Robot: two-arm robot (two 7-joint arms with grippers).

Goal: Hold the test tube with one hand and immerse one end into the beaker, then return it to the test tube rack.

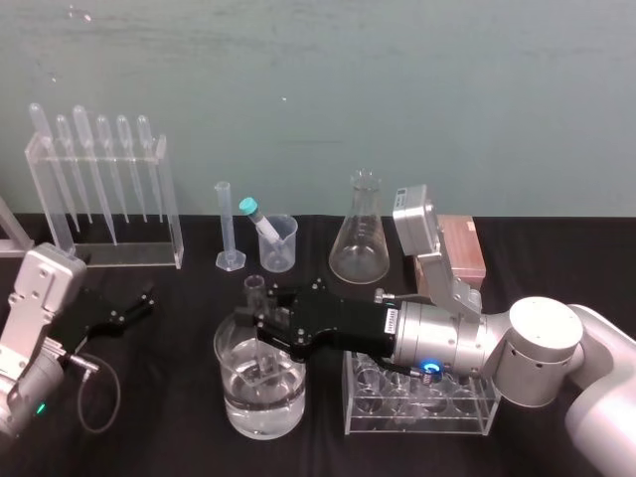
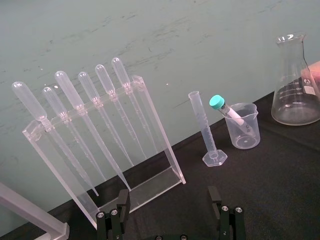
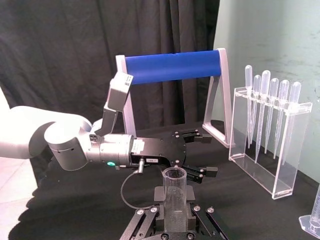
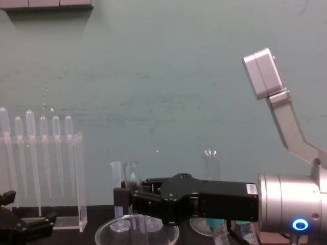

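Head view: right gripper (image 1: 260,333) clamped on the test tube (image 1: 255,294), which stands upright with its lower end down in the beaker (image 1: 229,386) — just left of the test tube rack (image 1: 417,422). Left wrist view: left gripper (image 2: 167,220) spread wide, empty — conical flask (image 2: 295,95) markings unreadable. Right wrist view: test tube pinched between the fingers.

No legible word, brand or number anywhere. On the conical flask (image 2: 295,85), white scale lines with tiny figures beside them, too small to read. On the graduated cylinder (image 2: 204,131), faint tick marks up the wall, no digits to make out. On the teal-capped tube (image 2: 231,112), a white writing patch, blank as far as can be told. On the right arm (image 1: 447,338), near the wrist, a small white sticker (image 1: 392,320) with dark print, unreadable. On the left arm (image 3: 95,147), a similar white label (image 3: 150,145) on the black wrist section, likewise unreadable.
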